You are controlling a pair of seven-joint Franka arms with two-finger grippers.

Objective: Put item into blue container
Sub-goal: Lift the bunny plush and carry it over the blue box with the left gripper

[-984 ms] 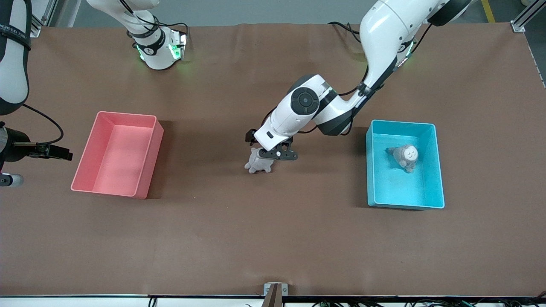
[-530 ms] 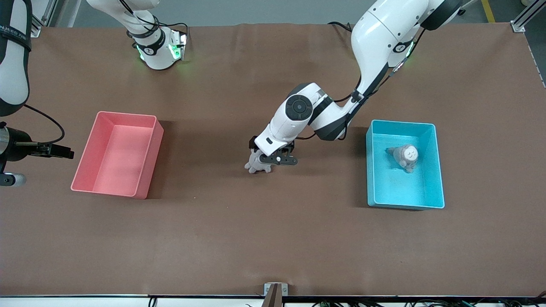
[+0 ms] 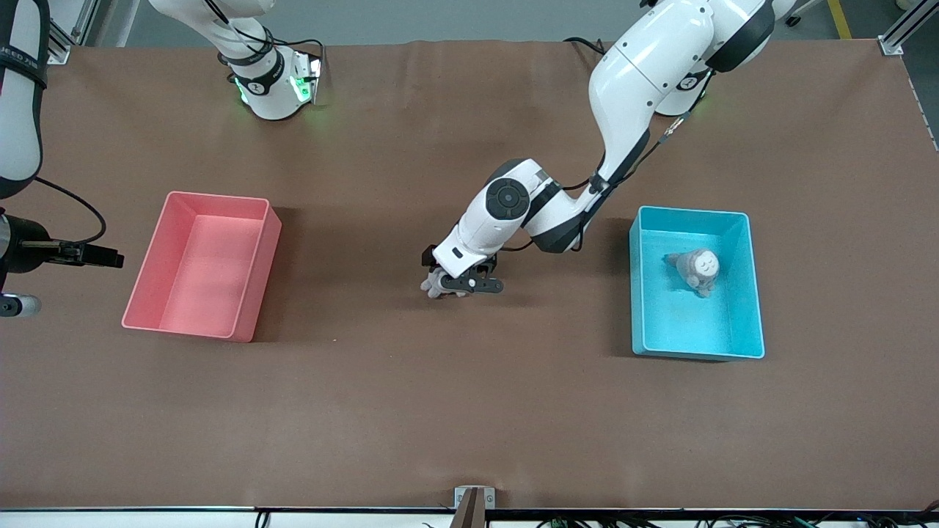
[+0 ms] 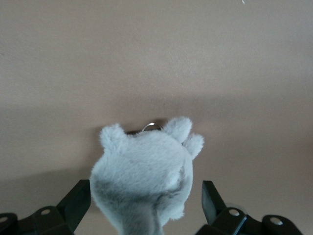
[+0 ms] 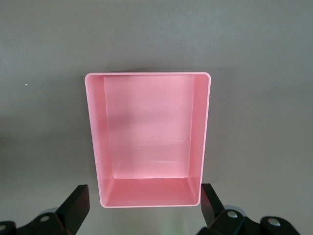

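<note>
The left gripper is low over a small grey plush toy on the brown table, fingers spread wide on either side, apparently not yet squeezing it. The light blue rectangular plastic bin, toward the left arm's end, holds another grey plush figure. The right gripper waits open near the pink plastic bin.
</note>
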